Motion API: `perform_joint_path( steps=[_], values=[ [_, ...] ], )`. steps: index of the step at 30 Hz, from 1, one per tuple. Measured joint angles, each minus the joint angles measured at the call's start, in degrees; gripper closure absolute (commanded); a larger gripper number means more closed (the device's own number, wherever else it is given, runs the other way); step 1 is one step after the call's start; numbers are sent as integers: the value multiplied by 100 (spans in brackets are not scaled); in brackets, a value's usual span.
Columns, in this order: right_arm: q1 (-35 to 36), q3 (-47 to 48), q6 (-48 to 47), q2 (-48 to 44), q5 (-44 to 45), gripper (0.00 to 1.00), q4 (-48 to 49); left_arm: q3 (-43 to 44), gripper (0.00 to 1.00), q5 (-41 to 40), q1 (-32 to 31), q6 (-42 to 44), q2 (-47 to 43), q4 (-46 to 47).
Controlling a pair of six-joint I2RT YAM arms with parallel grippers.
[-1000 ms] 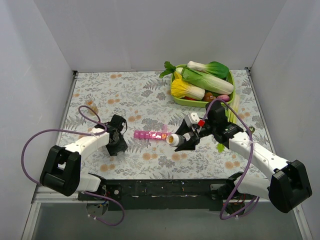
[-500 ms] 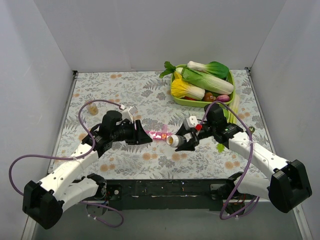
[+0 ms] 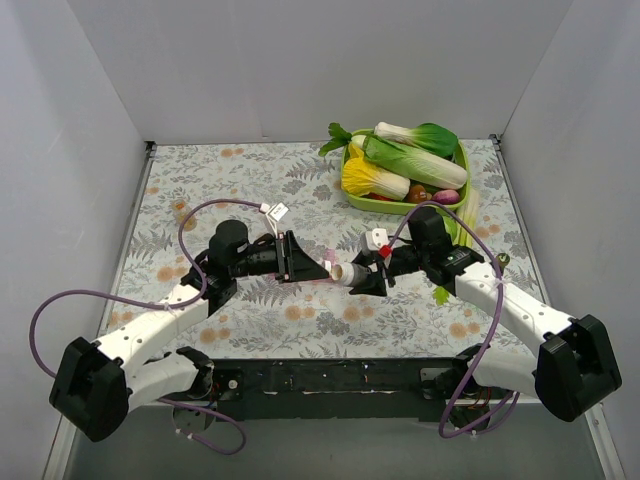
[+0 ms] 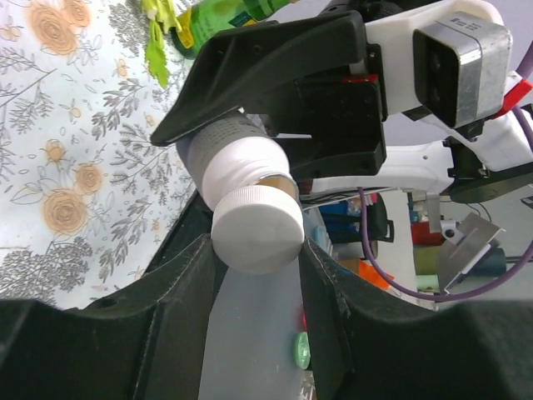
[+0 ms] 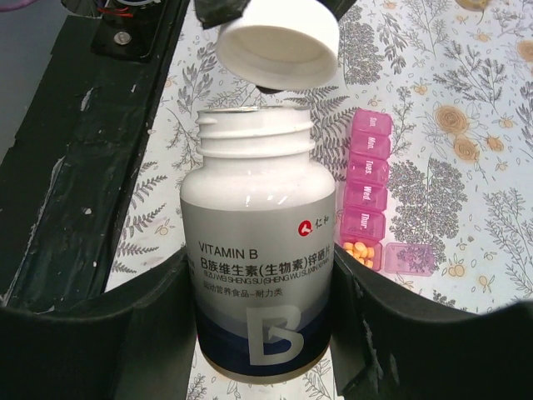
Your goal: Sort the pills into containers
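Note:
My right gripper (image 3: pixel 364 277) is shut on a white "Vitamin B" bottle (image 5: pixel 258 275) and holds it tilted above the table, its mouth open. My left gripper (image 3: pixel 316 266) is shut on the bottle's white cap (image 4: pixel 256 229). The cap (image 5: pixel 279 42) sits just off the mouth, apart from it. In the left wrist view the bottle (image 4: pixel 237 154) is behind the cap, between the right gripper's black fingers (image 4: pixel 275 75). The pink pill organizer (image 5: pixel 371 196) lies on the table beside the bottle. One compartment is open with orange pills (image 5: pixel 360 250) in it. In the top view the grippers mostly hide it.
A green tray (image 3: pixel 358 200) of toy vegetables stands at the back right. A green leaf (image 3: pixel 440 295) lies by the right arm. The black front rail (image 5: pixel 83 167) runs along the table's near edge. Purple cables loop beside both arms.
My left arm swung from the table's left side to the bottle with its cap. The cap has come up to the bottle's mouth. My right gripper lowered the bottle slightly.

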Motion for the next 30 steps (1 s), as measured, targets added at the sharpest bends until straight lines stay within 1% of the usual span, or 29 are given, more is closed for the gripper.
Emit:
perform_joint_path(
  steps=[5,10,18,30],
  values=[
    [7,0,127,50,175,95,37,-28,84,22,-105,-286,175,339],
    [79,0,190,105,348,95,39,-28,85,-9,-188,-411,363,457],
    [157,2,245,144,625,96,15,-31,89,-184,-214,-498,487,448],
    [205,2,302,201,787,96,-22,-31,89,-525,-256,-492,439,133]
  ],
)
